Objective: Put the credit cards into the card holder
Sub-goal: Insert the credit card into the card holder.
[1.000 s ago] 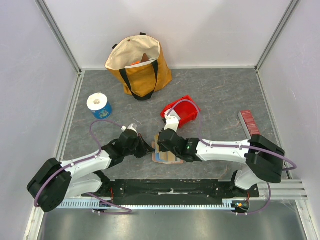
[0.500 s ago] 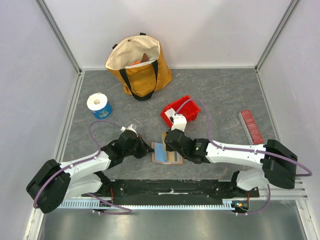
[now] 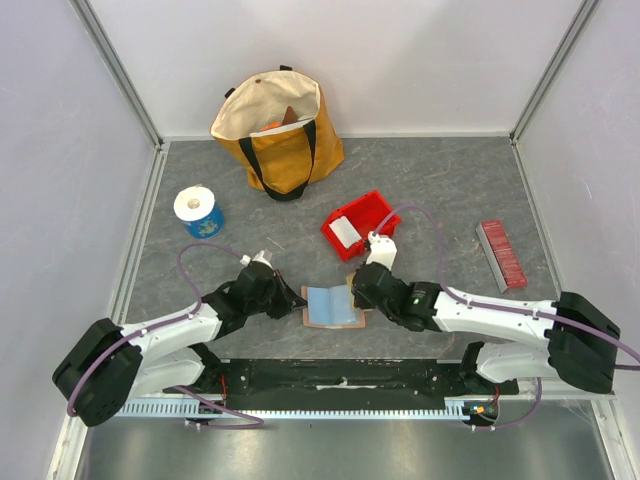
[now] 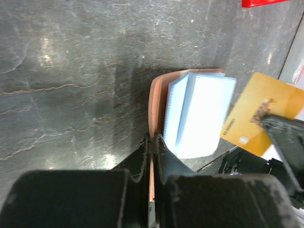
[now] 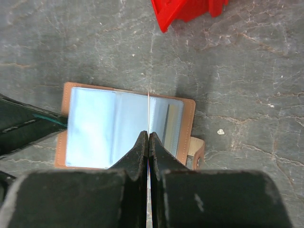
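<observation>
L hand (image 4: 151, 145) clamps card holder (image 4: 156, 102) edge; R hand (image 5: 148, 138) pinches yellow card (image 4: 256, 114) (edge-on). Line it up square, feed slow.

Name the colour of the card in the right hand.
Yellow card, best seen in left wrist view.

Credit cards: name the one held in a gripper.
The yellow card, pinched in the right gripper; the white card lies loose in the red bin.

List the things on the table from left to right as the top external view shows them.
In order: blue-and-white roll → yellow tote bag → red bin → dark-red ribbed bar. The card holder overlaps bag and bin sideways, so it is left out.
</observation>
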`<state>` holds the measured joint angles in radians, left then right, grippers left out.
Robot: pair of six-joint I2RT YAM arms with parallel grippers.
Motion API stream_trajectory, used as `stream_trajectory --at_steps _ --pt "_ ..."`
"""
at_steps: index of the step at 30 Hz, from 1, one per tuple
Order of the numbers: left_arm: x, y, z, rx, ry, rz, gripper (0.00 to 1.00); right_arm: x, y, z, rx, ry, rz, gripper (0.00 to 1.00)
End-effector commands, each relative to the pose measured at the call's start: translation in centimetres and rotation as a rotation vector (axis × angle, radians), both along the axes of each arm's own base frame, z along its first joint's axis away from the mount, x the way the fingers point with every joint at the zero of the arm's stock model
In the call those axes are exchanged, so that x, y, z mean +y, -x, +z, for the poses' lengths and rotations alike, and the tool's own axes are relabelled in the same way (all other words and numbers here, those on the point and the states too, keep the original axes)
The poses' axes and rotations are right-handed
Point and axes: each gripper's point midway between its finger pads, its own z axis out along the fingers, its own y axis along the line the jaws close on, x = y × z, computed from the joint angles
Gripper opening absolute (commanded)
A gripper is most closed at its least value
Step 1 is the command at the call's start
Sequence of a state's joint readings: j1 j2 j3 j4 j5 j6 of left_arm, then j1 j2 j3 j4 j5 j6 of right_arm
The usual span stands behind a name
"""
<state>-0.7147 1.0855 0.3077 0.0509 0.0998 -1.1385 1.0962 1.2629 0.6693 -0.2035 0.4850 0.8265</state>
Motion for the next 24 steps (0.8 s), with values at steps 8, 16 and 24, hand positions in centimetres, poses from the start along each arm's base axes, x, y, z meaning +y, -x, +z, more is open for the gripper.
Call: stream_trajectory --at_steps 8,16,24 --pt "1.3 0.4 -3.7 0.058 -0.074 0.042 0.02 1.5 0.2 3.2 0.046 -0.231 0.075 0.0" --pt "1.3 0.3 -3.5 0.054 -0.078 0.041 0.02 3.4 0.9 0.8 0.14 -0.261 0.134 0.0" --pt "1.1 0.2 -3.1 0.051 -0.059 0.044 0.02 3.9 0.8 -2.1 0.218 -0.333 0.116 0.0"
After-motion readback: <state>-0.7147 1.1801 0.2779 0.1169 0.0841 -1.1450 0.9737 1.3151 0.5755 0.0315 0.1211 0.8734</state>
